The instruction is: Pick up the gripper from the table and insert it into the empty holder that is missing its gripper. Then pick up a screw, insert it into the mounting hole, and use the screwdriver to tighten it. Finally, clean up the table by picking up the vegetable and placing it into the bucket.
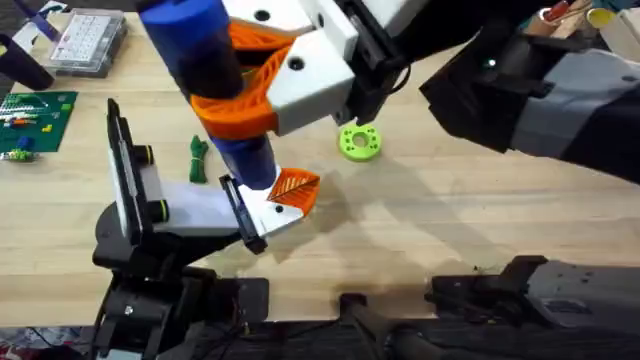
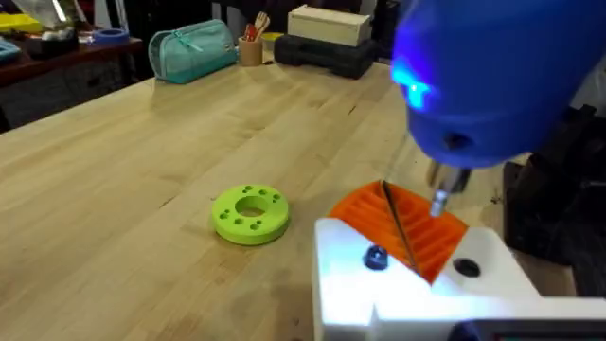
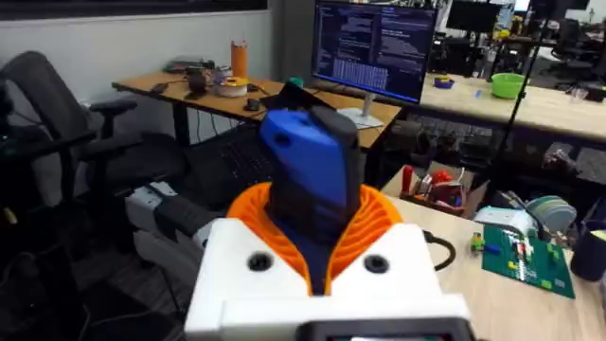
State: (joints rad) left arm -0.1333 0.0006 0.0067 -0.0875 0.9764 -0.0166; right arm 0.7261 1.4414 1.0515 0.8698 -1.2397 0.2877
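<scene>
The right end effector (image 1: 240, 88) hangs high over the counter (image 1: 450, 220), close under the overhead camera. Its white fingers and orange ribbed pads are clamped round the thick blue body of the screwdriver (image 1: 205, 40). In the right wrist view the screwdriver (image 3: 308, 170) stands up between the two pads of that end effector (image 3: 317, 251), gripped on both sides.

The screwdriver points down toward the left end effector (image 1: 293, 190), which sits low over the counter at the tip of the pale grey and black arm. The black bar of the holder (image 1: 243, 215) lies just behind the white and orange fingertips. In the left wrist view the screwdriver (image 2: 492, 76) looms large and glows blue at one spot. Its thin silver bit comes down to the edge of the orange pads of the left end effector (image 2: 398, 232), beside the white finger block with its two dark screw heads. Whether the tip touches cannot be told. The left pads appear pressed together along a thin dark seam, with nothing between them.

The vegetable (image 1: 198, 158) lies on the counter just beside the screwdriver's lower end in the overhead view, between the left arm's body and the blue barrel, held by neither end effector. A lime-green disc with holes (image 1: 360, 141) rests on the bare wood near the left fingertips, apart from them. A clear compartment box (image 1: 88, 42) and a green toy-brick baseplate (image 1: 35, 120) lie at the far left of the counter
</scene>
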